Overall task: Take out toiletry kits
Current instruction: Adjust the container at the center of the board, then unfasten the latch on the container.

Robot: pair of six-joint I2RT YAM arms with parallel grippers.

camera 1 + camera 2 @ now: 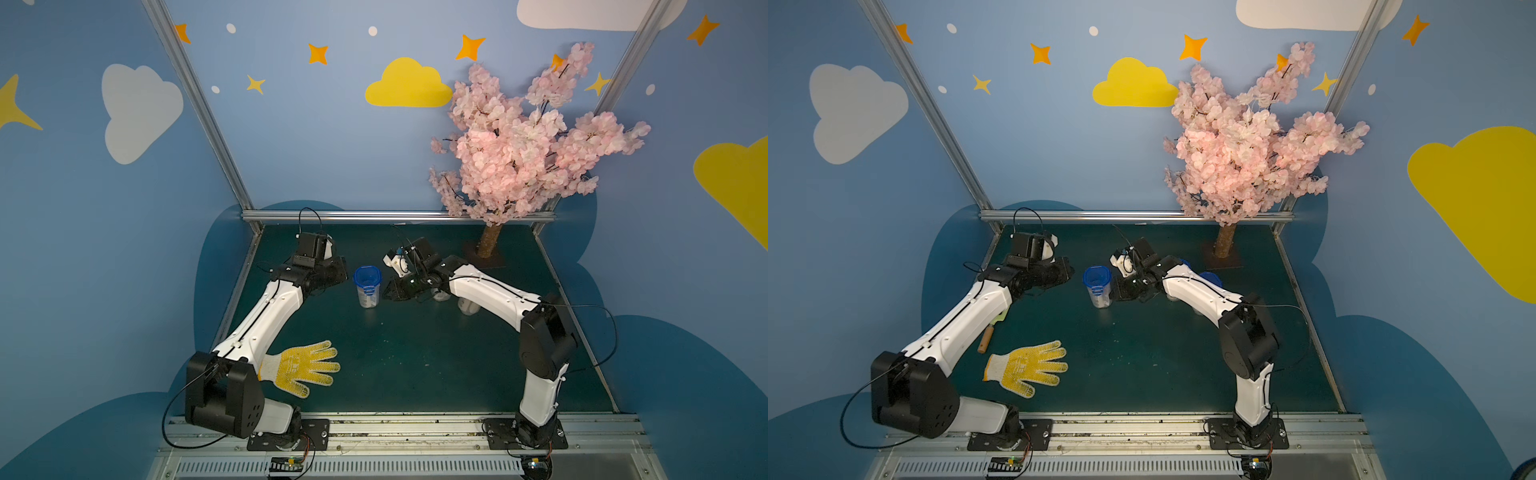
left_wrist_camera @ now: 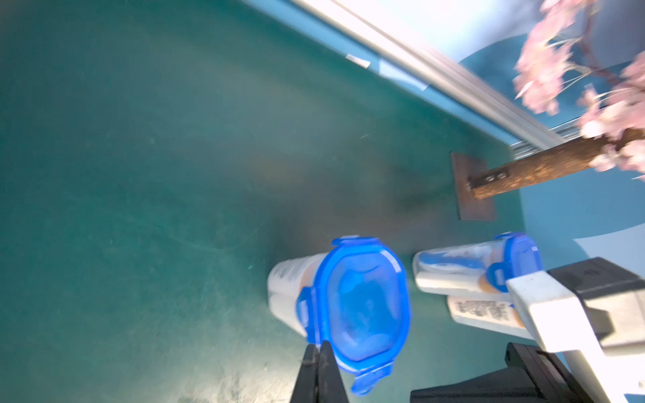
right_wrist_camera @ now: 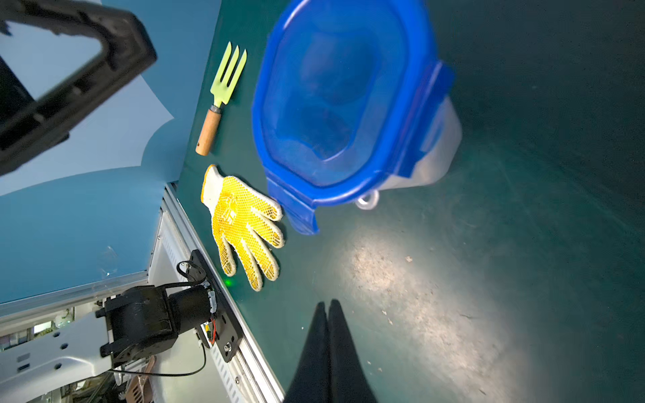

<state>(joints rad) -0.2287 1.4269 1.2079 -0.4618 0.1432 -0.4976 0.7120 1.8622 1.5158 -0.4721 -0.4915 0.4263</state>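
1. The toiletry kits (image 2: pixel 287 283) are not out yet. They show as white shapes through the wall of the middle jar (image 1: pixel 367 291), which stands upright about mid-worktop (image 1: pixel 415 357), nearer the far edge. Its blue lid (image 1: pixel 367 276) is on.
2. Two further jars (image 2: pixel 464 270) stand toward the right edge, partly under the right forearm in both top views. A blue-and-white toothbrush and a printed white bottle show through them. They seem to be parked there, waiting their turn.
3. The left claw (image 2: pixel 319 349) has its fingers pressed together and holds nothing. Its tip sits just beside the lid's rim on the jar's left. That looks like a stance for prying a tab rather than gripping.
4. The right claw (image 3: pixel 328 305) is likewise pressed together and empty, near the jar's right side but apart from it. With one claw on either side, the aim is probably for one to brace the jar while the other works the lid.
5. In the right wrist view one lid tab (image 3: pixel 298 214) juts outward while another lies flat against the wall. Whether the tab is unlatched I cannot tell.
6. A dotted yellow glove (image 1: pixel 299 368) and a garden fork (image 3: pixel 223 94) lie toward the near-left corner. A blossom tree (image 1: pixel 532 137) stands in the far-right corner. All are well apart from the jars, so they read as bystanders.
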